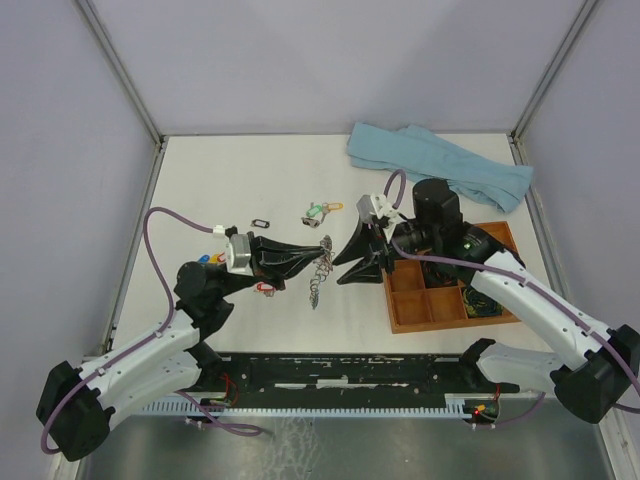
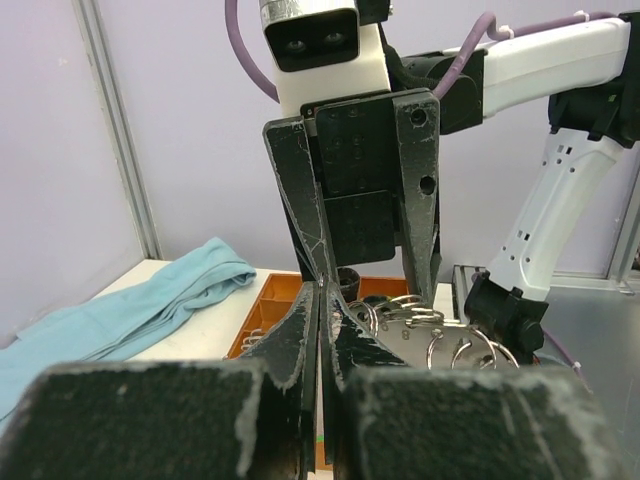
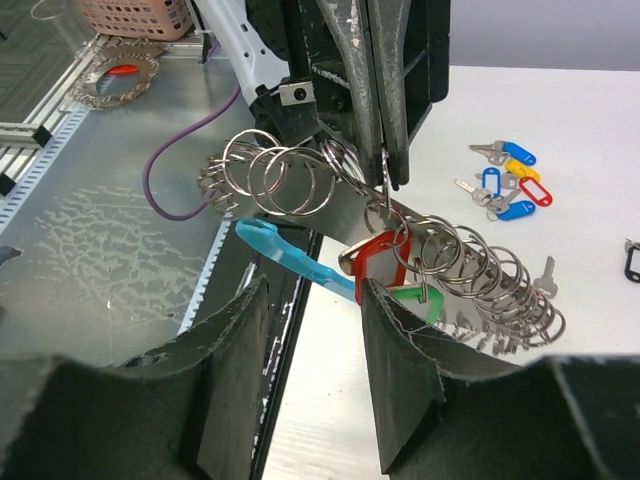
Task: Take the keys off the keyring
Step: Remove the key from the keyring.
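My left gripper is shut on the keyring, which hangs off the table as a chain of silver split rings. In the right wrist view the keyring carries a light-blue arc, a red-tagged key and a green tag. My right gripper stands open just in front, the blue arc crossing its gap and the red tag at its right fingertip. Loose keys with blue, yellow and red tags lie on the table. From the left wrist, my shut left gripper faces the right gripper's fingers.
An orange compartment tray sits under the right arm. A light-blue cloth lies at the back right. More loose keys and a small black tag frame lie behind the grippers, others by the left arm.
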You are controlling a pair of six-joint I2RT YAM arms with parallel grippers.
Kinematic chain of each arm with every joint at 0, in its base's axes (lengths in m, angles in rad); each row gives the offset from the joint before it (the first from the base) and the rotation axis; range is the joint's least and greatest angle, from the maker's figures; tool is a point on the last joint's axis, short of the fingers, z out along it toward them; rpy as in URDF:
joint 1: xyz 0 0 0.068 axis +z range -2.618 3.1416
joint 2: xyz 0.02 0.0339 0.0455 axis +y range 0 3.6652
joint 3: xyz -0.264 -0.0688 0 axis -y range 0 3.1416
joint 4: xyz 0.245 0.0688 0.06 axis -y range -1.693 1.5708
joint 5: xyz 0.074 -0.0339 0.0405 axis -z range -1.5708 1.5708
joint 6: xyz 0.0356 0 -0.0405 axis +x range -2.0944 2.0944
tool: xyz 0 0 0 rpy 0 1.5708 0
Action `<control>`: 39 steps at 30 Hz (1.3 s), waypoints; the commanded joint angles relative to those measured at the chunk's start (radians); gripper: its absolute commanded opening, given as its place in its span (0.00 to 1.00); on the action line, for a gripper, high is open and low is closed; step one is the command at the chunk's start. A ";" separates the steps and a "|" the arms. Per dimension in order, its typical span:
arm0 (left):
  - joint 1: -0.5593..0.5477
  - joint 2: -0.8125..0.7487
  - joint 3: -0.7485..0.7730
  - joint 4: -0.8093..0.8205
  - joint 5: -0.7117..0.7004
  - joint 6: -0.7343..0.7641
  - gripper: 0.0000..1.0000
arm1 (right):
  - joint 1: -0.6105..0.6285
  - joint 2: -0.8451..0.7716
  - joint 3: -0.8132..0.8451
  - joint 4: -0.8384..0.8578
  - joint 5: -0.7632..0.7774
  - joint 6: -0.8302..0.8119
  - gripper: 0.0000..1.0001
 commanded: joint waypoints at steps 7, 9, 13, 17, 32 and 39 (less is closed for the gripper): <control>-0.001 0.014 0.007 0.114 -0.037 -0.066 0.03 | 0.027 -0.013 -0.026 0.164 0.100 0.115 0.51; -0.001 0.017 0.009 0.118 -0.038 -0.069 0.03 | 0.032 -0.010 -0.031 0.185 0.113 0.130 0.51; -0.003 0.023 0.012 0.126 -0.039 -0.075 0.03 | 0.037 -0.007 -0.039 0.208 0.131 0.150 0.46; -0.006 0.027 0.013 0.127 -0.042 -0.078 0.03 | 0.043 -0.005 -0.044 0.220 0.155 0.159 0.40; -0.008 0.008 0.007 0.088 -0.040 -0.047 0.03 | 0.038 -0.011 0.009 0.096 0.198 0.088 0.04; -0.004 -0.014 0.005 0.033 -0.038 -0.007 0.03 | 0.012 -0.022 0.069 -0.049 0.198 -0.002 0.01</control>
